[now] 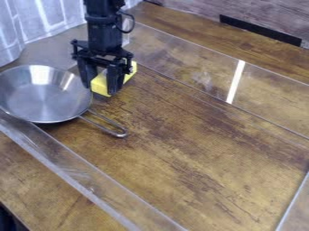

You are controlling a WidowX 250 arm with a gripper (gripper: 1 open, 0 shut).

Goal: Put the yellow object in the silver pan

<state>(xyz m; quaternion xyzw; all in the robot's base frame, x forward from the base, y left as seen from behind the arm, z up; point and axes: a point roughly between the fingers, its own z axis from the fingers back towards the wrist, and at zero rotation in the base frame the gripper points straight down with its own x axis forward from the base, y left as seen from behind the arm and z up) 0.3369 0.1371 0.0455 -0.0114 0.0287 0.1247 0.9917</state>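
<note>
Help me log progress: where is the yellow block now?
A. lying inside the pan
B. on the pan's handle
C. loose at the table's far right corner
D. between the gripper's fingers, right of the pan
D: the gripper is closed on the yellow block, just right of the pan, which holds nothing.

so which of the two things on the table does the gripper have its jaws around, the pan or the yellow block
The yellow block. The gripper is shut on it, its black fingers either side. The silver pan lies empty just left of it, untouched.
</note>
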